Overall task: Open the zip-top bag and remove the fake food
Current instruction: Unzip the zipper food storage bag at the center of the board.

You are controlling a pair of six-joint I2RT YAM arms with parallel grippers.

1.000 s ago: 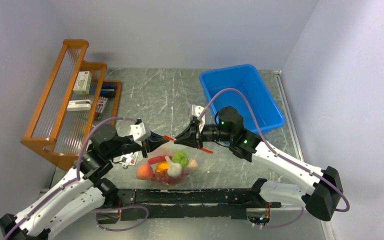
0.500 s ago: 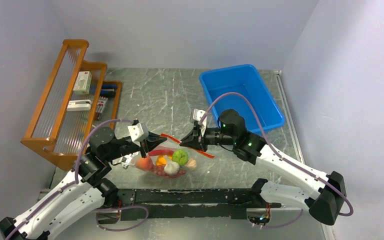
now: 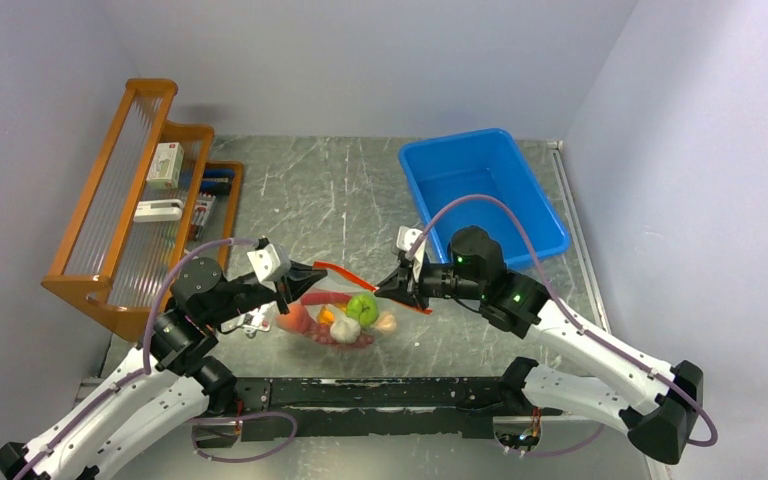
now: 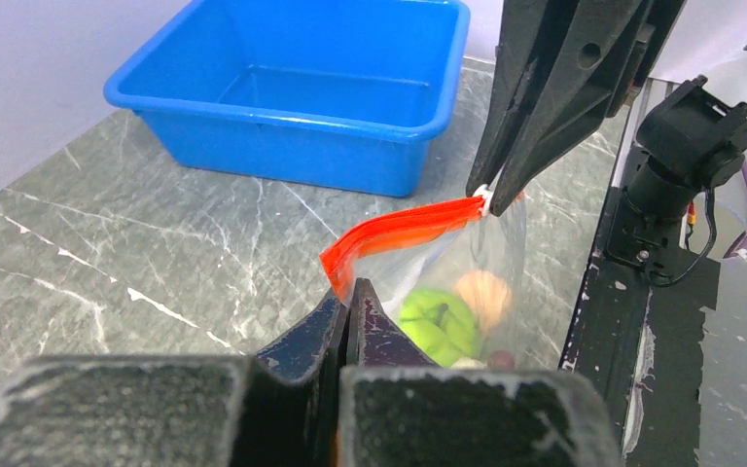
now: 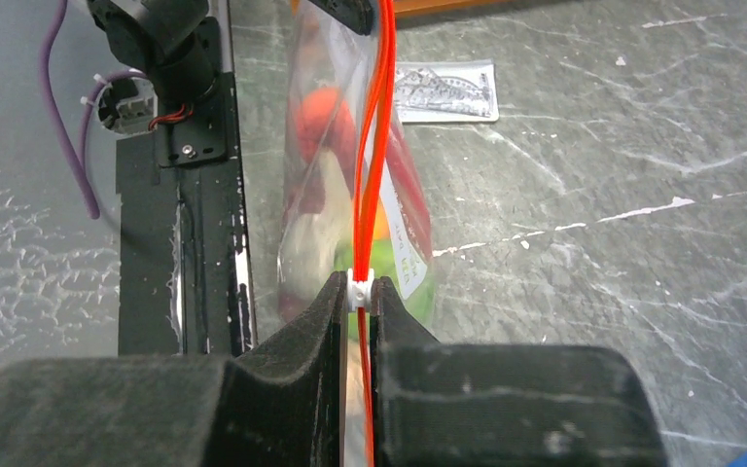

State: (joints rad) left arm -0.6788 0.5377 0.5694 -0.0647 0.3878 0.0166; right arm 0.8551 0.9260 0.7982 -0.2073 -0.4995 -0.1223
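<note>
Your zip-top bag (image 3: 345,305) sags low between the arms, fake food (image 3: 345,322) bunched in its belly, zip strip (image 4: 399,226) stretched left to right. The left gripper (image 4: 350,292) is clamped on the strip's left end and the right gripper (image 4: 491,195) is pinched on the white slider (image 5: 357,282), so I'd pull along the strip toward the right arm. The table (image 3: 440,340) lies open that way; the blue bin (image 3: 485,185) sits well behind.

zip-top bag (image 4: 501,253) is showing clear, glossy, crinkled plastic film; blue tub (image 4: 282,146) is looking smooth, shiny plastic; table (image 4: 107,263) is reading grey, marbled, scratched; rack (image 3: 150,88) is showing varnished wood.
</note>
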